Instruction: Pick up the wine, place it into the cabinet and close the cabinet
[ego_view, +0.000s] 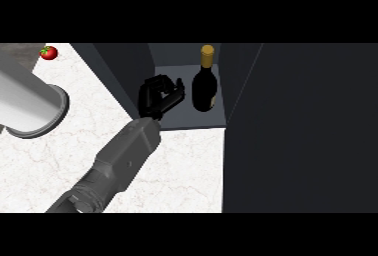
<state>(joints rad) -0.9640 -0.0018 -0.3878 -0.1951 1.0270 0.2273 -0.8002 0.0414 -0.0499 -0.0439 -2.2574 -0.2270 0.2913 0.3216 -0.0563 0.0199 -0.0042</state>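
Observation:
The wine bottle (204, 85), dark glass with a gold cap, stands upright inside the open cabinet (188, 124), towards its right wall. My left hand (156, 96) is inside the cabinet's opening just left of the bottle. Its fingers are loosely bent and hold nothing, and a narrow gap separates them from the glass. The grey forearm runs down to the lower left across the counter. My right hand does not show.
The cabinet's dark door (303, 130) stands open and fills the right side of the view. On the white marble counter (184, 170), a large pale grey cylinder (33, 102) stands at the left. A red tomato (49, 52) sits at the far left corner.

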